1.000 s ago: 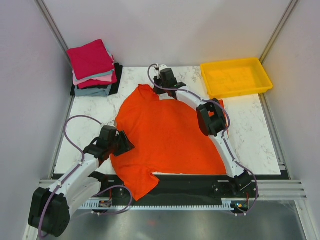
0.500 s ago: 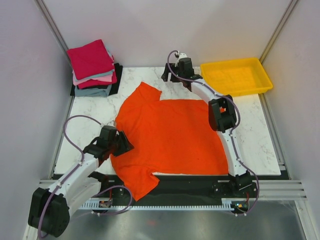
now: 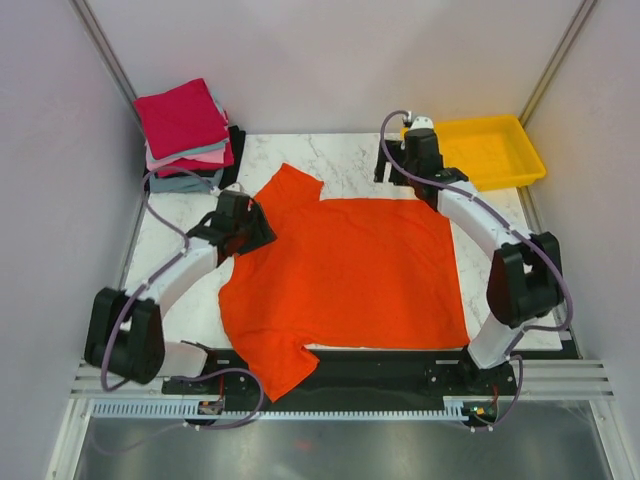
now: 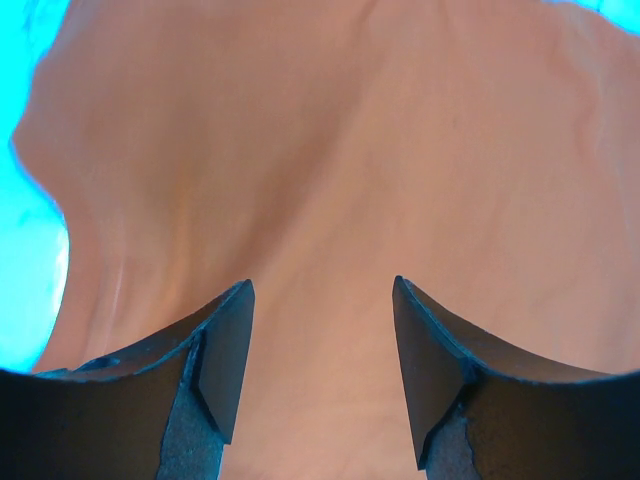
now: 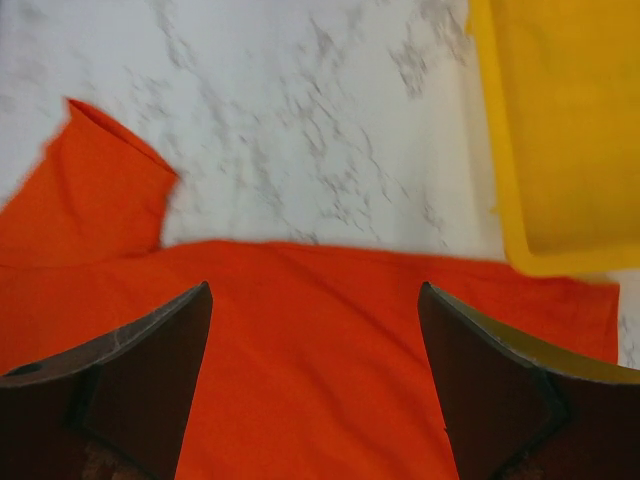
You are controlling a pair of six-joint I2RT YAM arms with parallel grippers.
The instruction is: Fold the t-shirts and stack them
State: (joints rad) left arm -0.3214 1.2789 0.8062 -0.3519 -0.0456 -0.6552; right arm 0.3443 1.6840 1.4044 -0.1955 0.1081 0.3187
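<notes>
Plain bright orange-red on the spread t-shirt (image 3: 340, 270) at centre. At ten o'clock, piled from the top: crimson t-shirt (image 3: 180, 115), then pink t-shirt (image 3: 205, 157), grey-blue t-shirt (image 3: 185, 183), black t-shirt (image 3: 237, 150). Solid yellow on the tray (image 3: 495, 150) at one o'clock. White marble with grey veins on the table (image 3: 345, 165). White shells, black joints on left arm (image 3: 180, 272) and right arm (image 3: 478, 208).

Yellow plastic tray (image 3: 500, 182): on the far right corner of the bench (image 3: 340, 165), just right of the right jaws. Right wrist view: tray (image 5: 560, 120) upper right, white grey-veined marble bench (image 5: 300, 120) ahead of the jaws.
</notes>
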